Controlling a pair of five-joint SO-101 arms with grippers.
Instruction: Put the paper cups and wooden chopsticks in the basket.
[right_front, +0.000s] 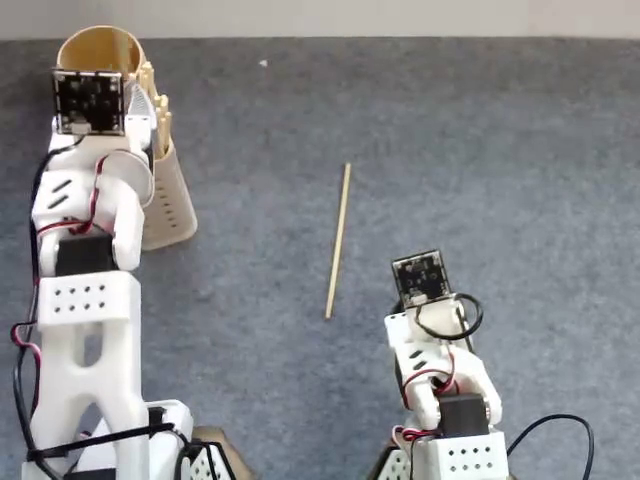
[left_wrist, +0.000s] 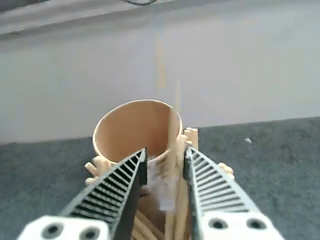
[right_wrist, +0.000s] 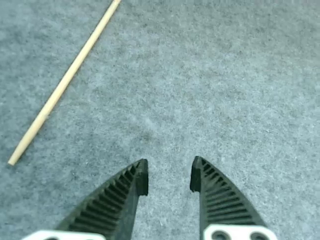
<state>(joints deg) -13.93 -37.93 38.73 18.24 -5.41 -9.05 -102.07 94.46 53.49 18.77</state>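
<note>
A tan basket with a perforated side lies at the table's far left, under my left arm. A paper cup sits in it with its mouth toward the camera, and several wooden chopsticks lie beside the cup. My left gripper hangs open just above the cup's rim, with one chopstick standing in the gap close to one finger. One more chopstick lies alone on the grey carpet mid-table. My right gripper is open over bare carpet, with that loose chopstick a short way off.
Grey carpet covers the table, with open room at the centre and right. A pale wall runs along the far edge behind the basket. The arms' white bases stand at the near edge.
</note>
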